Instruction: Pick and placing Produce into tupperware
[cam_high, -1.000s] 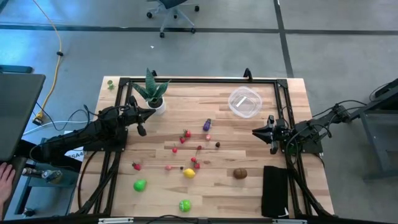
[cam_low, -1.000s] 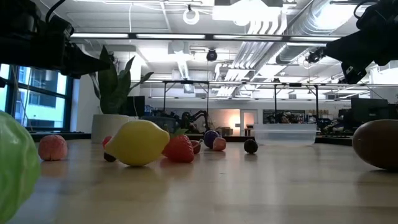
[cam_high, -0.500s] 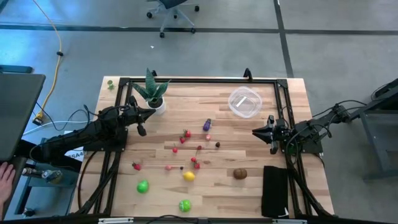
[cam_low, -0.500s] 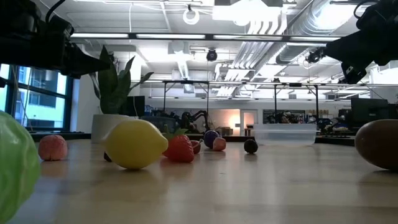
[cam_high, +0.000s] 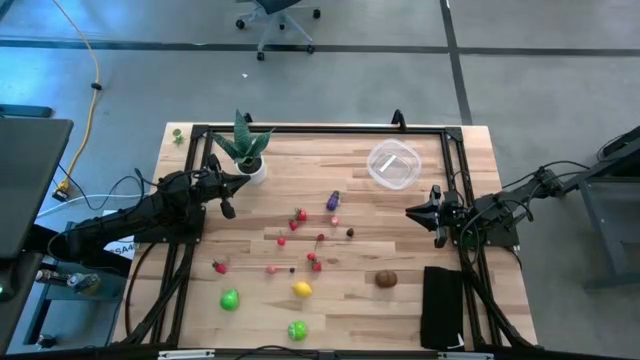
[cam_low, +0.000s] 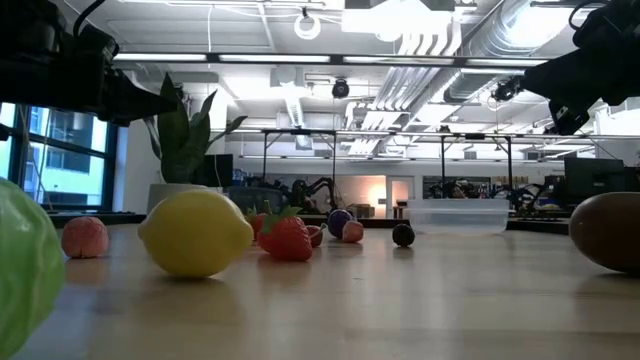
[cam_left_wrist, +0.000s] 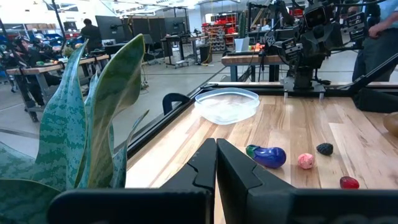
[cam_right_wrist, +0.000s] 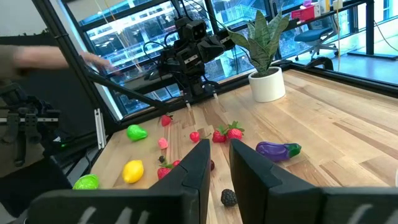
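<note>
On the table (cam_high: 470, 150), one tupperware (cam_high: 393, 164), two green fruits (cam_high: 230, 299).

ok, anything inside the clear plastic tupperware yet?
No produce shows inside the clear, roundish plastic tupperware in the high view; only pale wood and glare show through it. In the left wrist view its bowl also looks empty, though the translucent near wall blurs the bottom.

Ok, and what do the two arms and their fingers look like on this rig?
Both arms are black and jointed, with loose black cables trailing from their bases. The left gripper and right gripper each end in two flat, matte black fingers with squared edges. No markings are legible.
</note>
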